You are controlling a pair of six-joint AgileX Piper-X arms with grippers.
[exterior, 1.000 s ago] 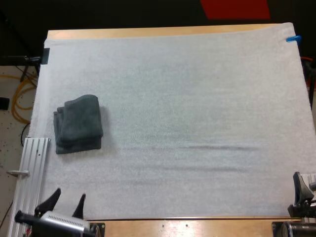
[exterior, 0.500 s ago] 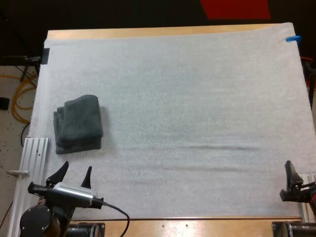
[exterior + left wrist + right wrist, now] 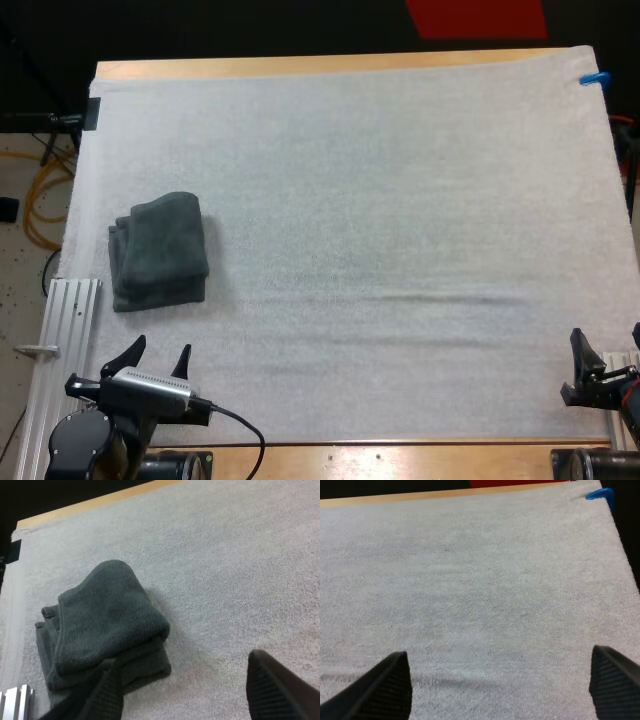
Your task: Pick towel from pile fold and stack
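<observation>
The folded towel stack seems soft, perhaps two layers; pinch its corner. The left gripper and right gripper gape.

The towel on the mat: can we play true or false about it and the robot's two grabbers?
1. The dark grey-green towel lies on the white mat. True.
2. The left gripper is squeezing the towel. False: its fingers stand apart and clear of the towel, nearer the table's near edge.
3. The right gripper is open over bare mat. True.
4. The towel is spread out flat. False: it is folded up into a thick bundle.
</observation>
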